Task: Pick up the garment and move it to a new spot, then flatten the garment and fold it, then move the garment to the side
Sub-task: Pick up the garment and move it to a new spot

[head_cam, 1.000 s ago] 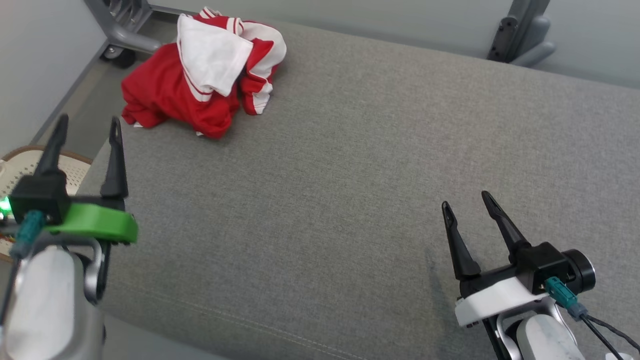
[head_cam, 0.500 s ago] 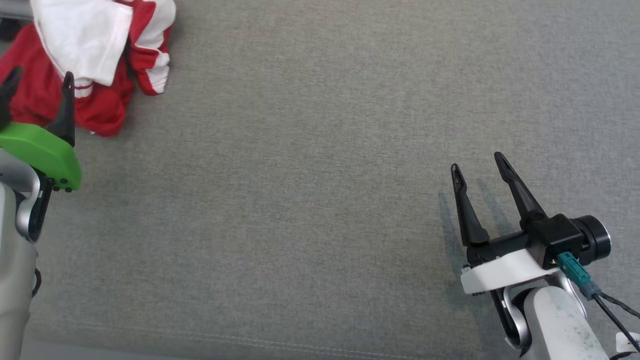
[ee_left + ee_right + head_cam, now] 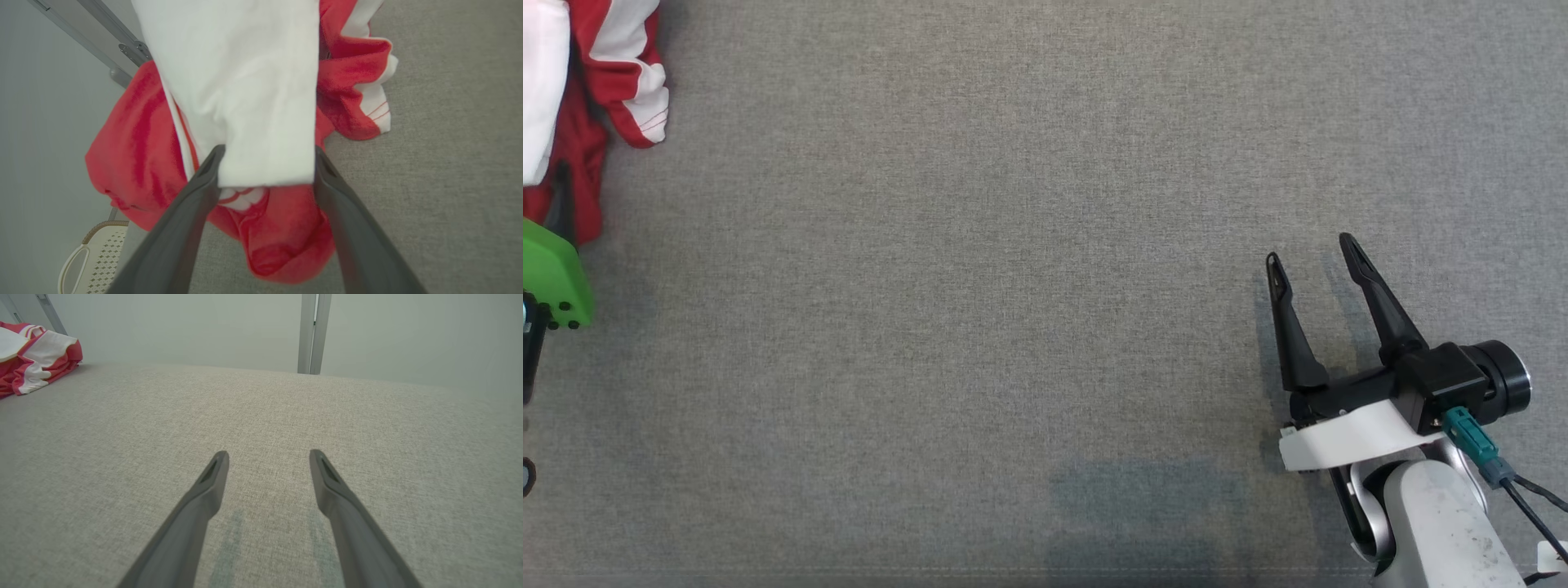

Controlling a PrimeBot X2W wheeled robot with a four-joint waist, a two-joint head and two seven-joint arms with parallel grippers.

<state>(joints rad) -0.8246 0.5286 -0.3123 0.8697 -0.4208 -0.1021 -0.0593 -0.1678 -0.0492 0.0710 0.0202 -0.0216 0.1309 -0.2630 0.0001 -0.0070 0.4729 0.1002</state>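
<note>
Test lab, seemingly; fabric bench (image 3: 1013, 286); bare wall (image 3: 184, 330); metal post (image 3: 312, 332)

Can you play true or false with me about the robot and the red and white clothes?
1. The garment is red and white. True.
2. The right end effector is holding the garment. False: it is open over the bare grey fabric surface, far from the garment.
3. The left end effector is open, with the garment's white part between its fingertips. True.
4. The garment is folded flat and neat. False: it lies in a crumpled heap.
</note>
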